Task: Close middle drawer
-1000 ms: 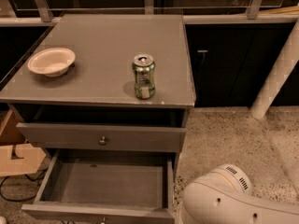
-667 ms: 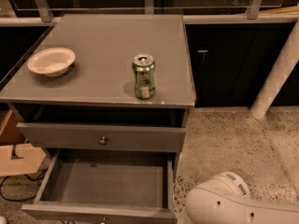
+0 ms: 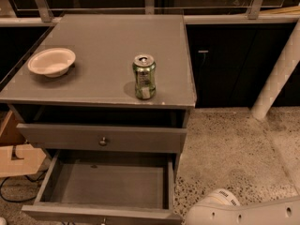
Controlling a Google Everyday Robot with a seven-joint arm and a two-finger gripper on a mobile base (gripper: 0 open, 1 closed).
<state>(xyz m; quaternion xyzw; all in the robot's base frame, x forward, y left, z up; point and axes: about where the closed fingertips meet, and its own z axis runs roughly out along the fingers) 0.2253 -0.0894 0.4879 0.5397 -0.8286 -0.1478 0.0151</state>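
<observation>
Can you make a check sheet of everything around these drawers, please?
Surface: grey cabinet top, flat.
Job's things: middle drawer pulled far out, nothing seen inside.
Clutter: white bowl at the left; green can upright near the front edge.
Gripper: not in view; only the white arm at lower right.
Cables: dark cord on the floor, left.
Surroundings: speckled floor, white pole, cardboard box.

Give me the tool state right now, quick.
Tool: out of frame, so its state cannot be told. Only a white arm link shows at bottom right, beside the open middle drawer.
</observation>
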